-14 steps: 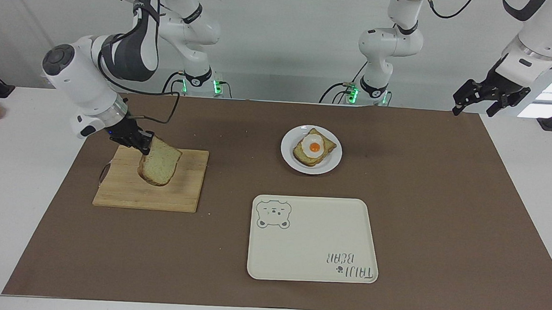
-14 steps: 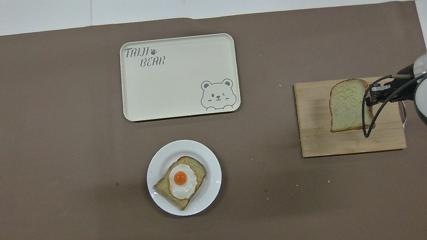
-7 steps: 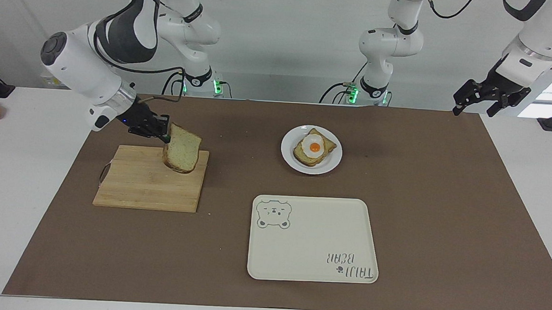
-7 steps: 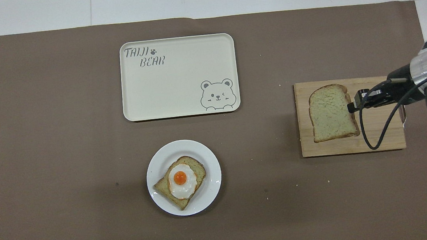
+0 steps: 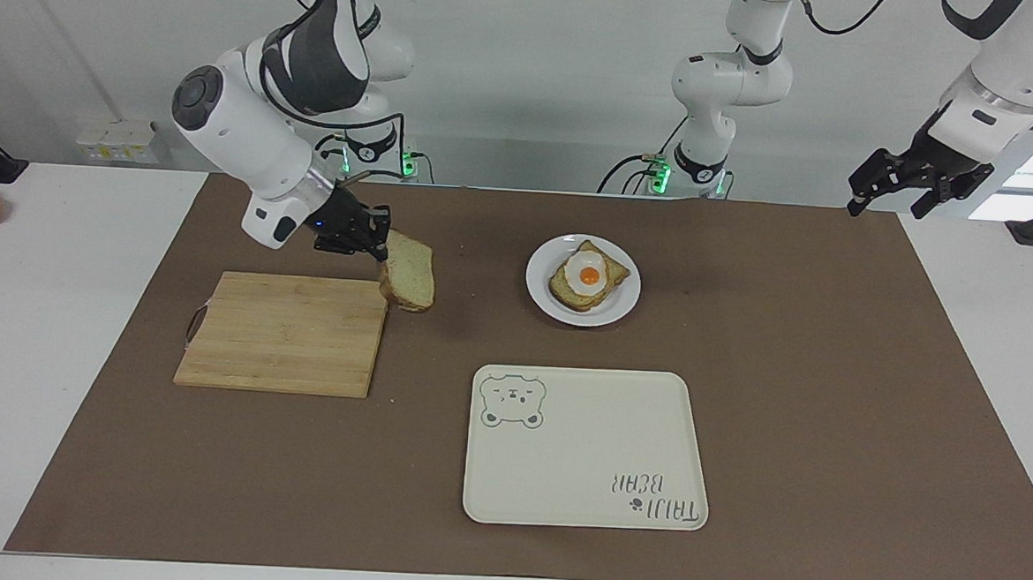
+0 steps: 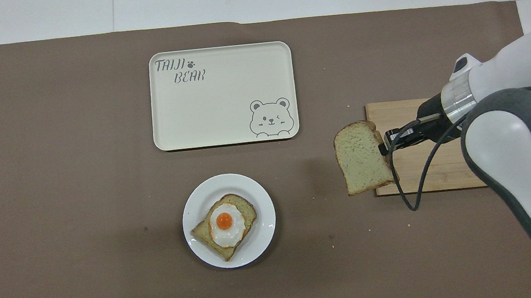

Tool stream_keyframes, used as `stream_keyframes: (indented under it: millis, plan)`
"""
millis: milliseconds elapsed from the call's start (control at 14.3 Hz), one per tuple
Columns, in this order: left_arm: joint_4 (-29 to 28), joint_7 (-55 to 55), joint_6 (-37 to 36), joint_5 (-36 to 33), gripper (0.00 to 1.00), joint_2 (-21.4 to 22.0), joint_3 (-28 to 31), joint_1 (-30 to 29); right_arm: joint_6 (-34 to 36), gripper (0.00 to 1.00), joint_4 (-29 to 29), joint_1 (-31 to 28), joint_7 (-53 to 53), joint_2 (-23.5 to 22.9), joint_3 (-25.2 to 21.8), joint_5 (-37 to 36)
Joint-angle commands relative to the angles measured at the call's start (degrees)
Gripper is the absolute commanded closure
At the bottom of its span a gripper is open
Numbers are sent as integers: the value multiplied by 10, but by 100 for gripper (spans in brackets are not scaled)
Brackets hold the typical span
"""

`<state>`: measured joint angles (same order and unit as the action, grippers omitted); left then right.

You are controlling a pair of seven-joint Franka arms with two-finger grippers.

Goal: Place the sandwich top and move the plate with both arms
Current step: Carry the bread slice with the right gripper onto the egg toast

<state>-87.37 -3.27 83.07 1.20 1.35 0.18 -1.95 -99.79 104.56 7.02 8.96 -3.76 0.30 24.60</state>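
Right gripper (image 5: 381, 246) pinching tilted pale sandwich top (image 5: 408, 283)

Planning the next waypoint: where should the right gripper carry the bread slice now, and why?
Probably sideways until over the plate: the right gripper holds the sandwich top raised over the cutting board edge, short of the egg toast it must cover.

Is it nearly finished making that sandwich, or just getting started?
Nearly finished. Done: the right gripper has the bread slice in its fingers, lifted off the cutting board. In hand: carrying it, now over the board's edge, short of the plate. Left: laying it on the egg toast, then moving the plate with both arms; the cream tray holds nothing. The left gripper waits open at the mat's corner.
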Motion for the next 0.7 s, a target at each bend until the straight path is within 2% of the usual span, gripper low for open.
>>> stream_keyframes:
  millis: [0, 279, 489, 629]
  plan:
    - [-16, 5, -1, -4, 0, 15, -4, -7, -33, 100, 7, 46, -55, 8, -1, 22]
    - [-17, 5, -1, -4, 0, 15, -4, -7, -78, 100, 18, 112, -117, 2, 0, 54]
    - [-16, 5, -1, -4, 0, 15, -4, -7, -99, 100, 24, 157, -203, 2, 1, 71]
    - [-16, 5, -1, -4, 0, 15, -4, -7, -144, 100, 41, 181, -227, 2, 1, 105]
